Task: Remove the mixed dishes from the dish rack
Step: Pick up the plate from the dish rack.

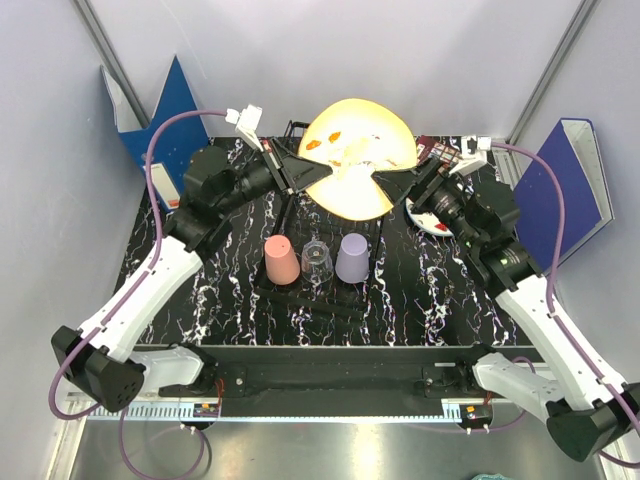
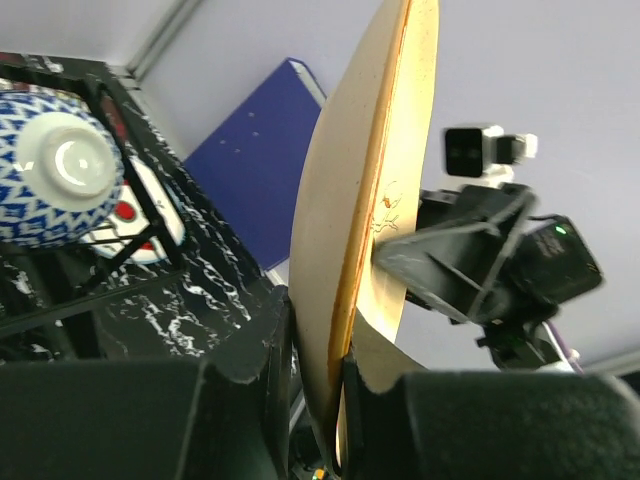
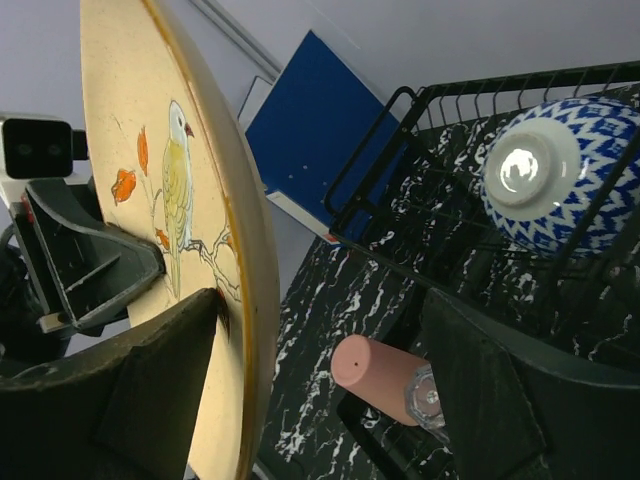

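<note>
Marble-patterned black tabletop [image 1: 430, 290] with white veining fills the overhead view, closed in by pale grey walls [image 1: 300, 60], with a brushed-metal surface [image 1: 330, 455] along the near edge. One blue binder [image 1: 165, 125] leans in the far left corner and a second blue binder [image 1: 555, 195] against the right wall. The black wire dish rack [image 1: 310, 300] sits mid-table. On its near part the salmon-pink cup [image 1: 281, 260], the clear glass cup [image 1: 317, 260] and the lavender cup [image 1: 352, 257] stand upside down in a row. Above the far part, the cream orange-patterned plate [image 1: 358, 160] is held up off the rack. The left gripper [image 1: 305, 178] is at its left rim, the right gripper [image 1: 418, 185] at its right rim. A white plate [image 1: 428, 218] lies flat on the table, partly under the right wrist, and a dark red palette [image 1: 440, 152] is just beyond it.

In the left wrist view the plate stands edge-on and the left fingers are clamped on its rim from both faces. The blue-and-white patterned bowl [image 2: 55, 170] rests upside down in the rack.

In the right wrist view the painted face shows a bird and orange leaves. The right fingers stand wide apart with the plate's rim between them. One finger is close against the painted face, the other well clear. The bowl sits in the raised basket section, with the marbled surface under the wires.
</note>
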Controlling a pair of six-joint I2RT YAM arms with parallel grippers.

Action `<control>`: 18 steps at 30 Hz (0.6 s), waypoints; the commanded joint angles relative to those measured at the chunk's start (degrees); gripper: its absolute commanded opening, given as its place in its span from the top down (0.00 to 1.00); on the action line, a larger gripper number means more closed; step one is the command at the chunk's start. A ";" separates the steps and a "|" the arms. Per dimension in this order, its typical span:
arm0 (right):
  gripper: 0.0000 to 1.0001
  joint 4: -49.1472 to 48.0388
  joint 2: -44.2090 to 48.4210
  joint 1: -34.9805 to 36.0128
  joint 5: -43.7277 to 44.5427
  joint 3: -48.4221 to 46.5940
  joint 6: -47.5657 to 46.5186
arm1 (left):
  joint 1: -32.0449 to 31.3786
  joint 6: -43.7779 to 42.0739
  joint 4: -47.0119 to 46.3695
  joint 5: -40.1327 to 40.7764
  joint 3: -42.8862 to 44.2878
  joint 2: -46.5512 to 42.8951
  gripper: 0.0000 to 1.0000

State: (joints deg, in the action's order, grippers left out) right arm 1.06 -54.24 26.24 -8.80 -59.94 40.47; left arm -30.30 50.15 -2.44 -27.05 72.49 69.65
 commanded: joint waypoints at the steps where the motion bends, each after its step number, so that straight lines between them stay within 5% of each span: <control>1: 0.15 -5.71 -1.92 0.22 -3.15 -0.61 1.10 | -0.19 3.81 -15.05 -4.41 0.11 -3.73 1.00; 5: 0.32 -7.74 -3.33 0.22 -4.73 -0.35 1.37 | -0.19 3.90 -15.14 -4.24 -1.12 -3.99 1.00; 15: 0.95 -7.13 -0.78 0.22 -3.07 1.41 1.11 | -0.11 2.14 -12.42 -2.05 -0.16 -2.68 1.00; 18: 1.00 -5.99 0.44 0.22 -2.54 1.32 0.40 | -0.11 2.23 -11.89 -1.08 0.37 -1.97 1.00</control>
State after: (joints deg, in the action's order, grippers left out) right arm -4.67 -55.33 26.20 -13.26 -58.72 44.34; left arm -29.98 52.10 -5.58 -29.04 68.90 69.14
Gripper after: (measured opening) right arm 0.115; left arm 0.191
